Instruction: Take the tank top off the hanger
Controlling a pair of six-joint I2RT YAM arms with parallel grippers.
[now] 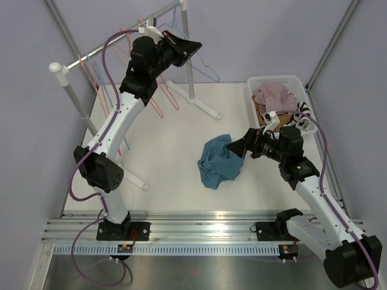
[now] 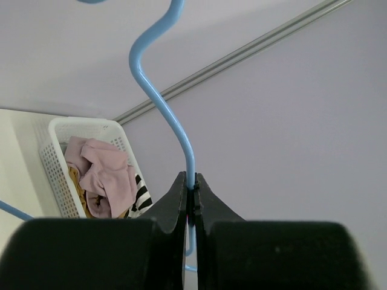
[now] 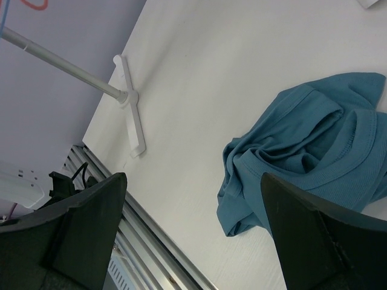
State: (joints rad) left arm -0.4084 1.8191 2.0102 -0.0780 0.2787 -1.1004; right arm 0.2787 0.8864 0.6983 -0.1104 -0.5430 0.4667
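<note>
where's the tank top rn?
Top view: tank top lies crumpled on the table, right of centre, just left of the right gripper and the basket.

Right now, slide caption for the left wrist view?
Left gripper shut on the blue hanger shoulder, white basket of clothes beyond.

The tank top lies on the table left of the basket.

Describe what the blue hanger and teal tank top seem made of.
Blue hanger: thin rod with a smooth, slightly glossy skin, probably plastic-coated wire. Tank top: soft matte knit, likely cotton jersey, judging by limp folds and stitched edging.
</note>
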